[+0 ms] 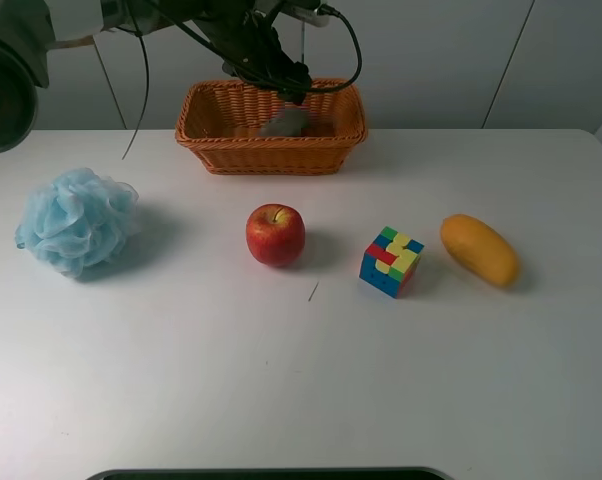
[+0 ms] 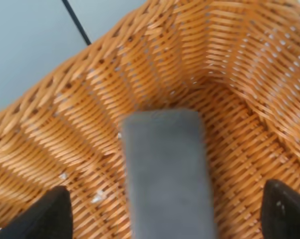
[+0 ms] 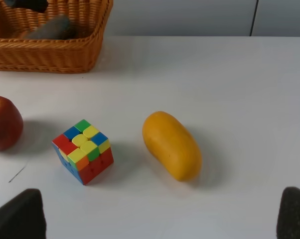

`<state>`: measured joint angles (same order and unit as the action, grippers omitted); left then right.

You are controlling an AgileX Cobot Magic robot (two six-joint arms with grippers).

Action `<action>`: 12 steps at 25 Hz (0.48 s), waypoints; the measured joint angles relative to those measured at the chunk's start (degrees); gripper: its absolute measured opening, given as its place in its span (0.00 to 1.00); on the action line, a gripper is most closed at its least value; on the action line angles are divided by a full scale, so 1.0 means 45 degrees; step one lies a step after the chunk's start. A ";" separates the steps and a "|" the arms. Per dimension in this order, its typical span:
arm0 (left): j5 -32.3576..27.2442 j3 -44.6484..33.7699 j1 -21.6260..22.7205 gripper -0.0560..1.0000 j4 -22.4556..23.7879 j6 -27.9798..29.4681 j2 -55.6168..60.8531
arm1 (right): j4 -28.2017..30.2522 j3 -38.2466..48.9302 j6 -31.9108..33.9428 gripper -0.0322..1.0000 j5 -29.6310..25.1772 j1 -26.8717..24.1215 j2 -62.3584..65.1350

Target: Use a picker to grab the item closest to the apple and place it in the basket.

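A grey block (image 1: 286,122) lies inside the wicker basket (image 1: 206,138) at the back of the table. My left gripper (image 1: 284,84) hangs over the basket with its jaws spread wide. In the left wrist view the grey block (image 2: 165,169) sits between the two dark fingertips (image 2: 45,214) without touching either, on the basket's woven floor (image 2: 239,149). A red apple (image 1: 275,234) stands at the table's middle. My right gripper (image 3: 156,216) is open and empty, high over the table; it does not show in the exterior view.
A multicoloured cube (image 1: 391,261) sits right of the apple and an orange mango (image 1: 479,249) further right. A blue bath pouf (image 1: 76,220) lies at the left. The right wrist view shows the cube (image 3: 83,151), mango (image 3: 171,145) and apple (image 3: 4,122).
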<state>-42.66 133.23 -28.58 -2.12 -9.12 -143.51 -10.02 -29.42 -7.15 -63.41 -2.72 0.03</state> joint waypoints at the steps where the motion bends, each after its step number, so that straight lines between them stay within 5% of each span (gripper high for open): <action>1: 0.0000 0.0000 0.0000 0.74 -0.0111 0.0000 0.0000 | 0.0000 0.0000 0.0000 0.71 0.0000 0.0000 0.0000; 5: -0.0865 0.0000 0.0000 0.74 -0.0466 0.0000 0.0243 | 0.0000 0.0000 0.0000 0.71 0.0000 0.0000 0.0000; 12: -0.5007 0.0000 0.0026 0.74 -0.0425 0.0000 0.2372 | 0.0000 0.0000 0.0026 0.71 0.0000 0.0000 0.0000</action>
<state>-65.19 133.23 -28.47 -4.03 -9.12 -132.84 -10.02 -29.42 -7.03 -63.41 -2.72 0.03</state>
